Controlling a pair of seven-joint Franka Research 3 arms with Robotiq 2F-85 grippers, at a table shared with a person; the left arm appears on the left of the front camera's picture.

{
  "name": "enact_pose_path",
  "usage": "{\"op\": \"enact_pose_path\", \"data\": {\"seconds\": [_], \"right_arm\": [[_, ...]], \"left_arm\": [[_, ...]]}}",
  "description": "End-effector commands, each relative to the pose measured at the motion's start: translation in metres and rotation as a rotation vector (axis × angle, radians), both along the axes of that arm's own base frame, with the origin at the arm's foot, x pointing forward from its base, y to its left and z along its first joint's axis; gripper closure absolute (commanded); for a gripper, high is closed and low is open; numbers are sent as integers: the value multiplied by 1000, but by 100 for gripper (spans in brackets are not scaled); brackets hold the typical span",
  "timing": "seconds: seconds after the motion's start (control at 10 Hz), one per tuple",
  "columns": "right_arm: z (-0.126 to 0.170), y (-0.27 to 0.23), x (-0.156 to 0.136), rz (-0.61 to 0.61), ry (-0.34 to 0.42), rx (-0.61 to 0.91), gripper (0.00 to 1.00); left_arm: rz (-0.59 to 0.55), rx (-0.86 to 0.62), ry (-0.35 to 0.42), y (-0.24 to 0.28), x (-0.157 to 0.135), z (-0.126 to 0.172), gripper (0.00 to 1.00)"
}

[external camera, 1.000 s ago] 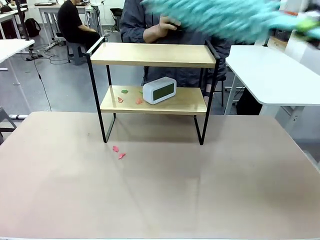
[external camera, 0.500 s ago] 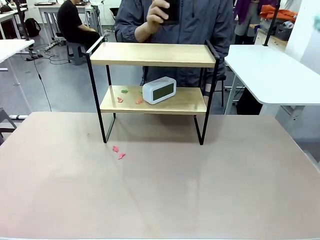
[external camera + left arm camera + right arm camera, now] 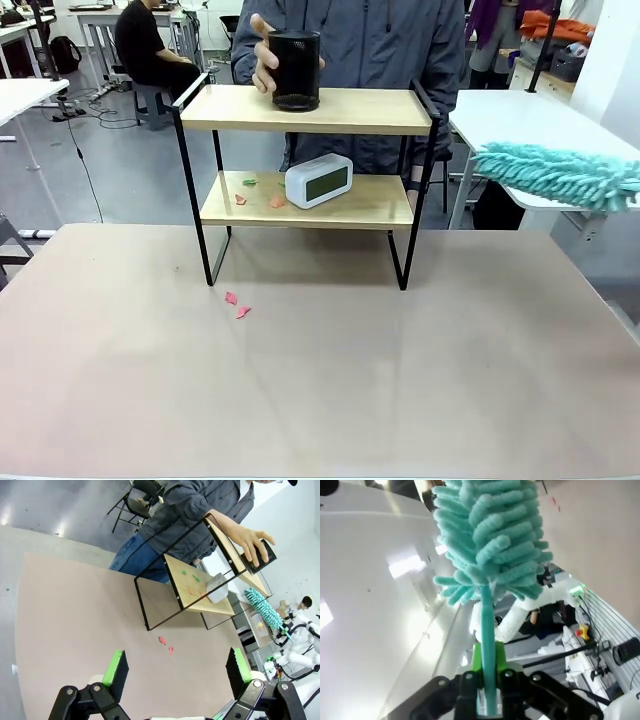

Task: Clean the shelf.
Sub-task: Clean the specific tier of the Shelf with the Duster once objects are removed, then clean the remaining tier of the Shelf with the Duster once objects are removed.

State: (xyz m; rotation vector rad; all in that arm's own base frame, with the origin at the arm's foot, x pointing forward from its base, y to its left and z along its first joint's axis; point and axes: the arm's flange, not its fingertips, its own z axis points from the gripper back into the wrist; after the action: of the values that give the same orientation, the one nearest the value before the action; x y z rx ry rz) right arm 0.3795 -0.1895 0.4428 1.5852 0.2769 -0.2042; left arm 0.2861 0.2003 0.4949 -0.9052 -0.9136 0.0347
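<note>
The shelf [image 3: 310, 111] stands at the table's far side, also seen tilted in the left wrist view [image 3: 197, 587]. Its lower board holds a white clock [image 3: 319, 181] and small red and green scraps [image 3: 240, 199]. A person's hand [image 3: 265, 55] rests on a black mesh cup [image 3: 296, 70] standing on the top board. A teal fluffy duster [image 3: 560, 175] hangs right of the shelf, apart from it. My right gripper [image 3: 487, 674] is shut on the duster's handle [image 3: 487, 630]. My left gripper [image 3: 177, 667] stands open and holds nothing, above the near table.
Two red scraps [image 3: 237, 305] lie on the beige table [image 3: 320, 380] in front of the shelf's left leg. A white side table [image 3: 540, 140] stands at the right, behind the duster. The person stands close behind the shelf.
The duster swung from high above the shelf out of view, then came back lower at the right. The person lowered the black cup onto the top board.
</note>
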Motion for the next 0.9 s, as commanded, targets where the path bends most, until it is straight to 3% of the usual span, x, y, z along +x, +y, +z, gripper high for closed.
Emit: {"op": "enact_pose_path", "data": {"seconds": [0.0,0.1,0.8], "right_arm": [[37,-32,15,114,-33,-89,88],[0,0,0,0,0,0,88],[0,0,0,0,0,0,88]], "left_arm": [[0,-7,-39,-1,1,-2,0],[0,-7,-39,-1,1,-2,0],[0,-7,-39,-1,1,-2,0]]}}
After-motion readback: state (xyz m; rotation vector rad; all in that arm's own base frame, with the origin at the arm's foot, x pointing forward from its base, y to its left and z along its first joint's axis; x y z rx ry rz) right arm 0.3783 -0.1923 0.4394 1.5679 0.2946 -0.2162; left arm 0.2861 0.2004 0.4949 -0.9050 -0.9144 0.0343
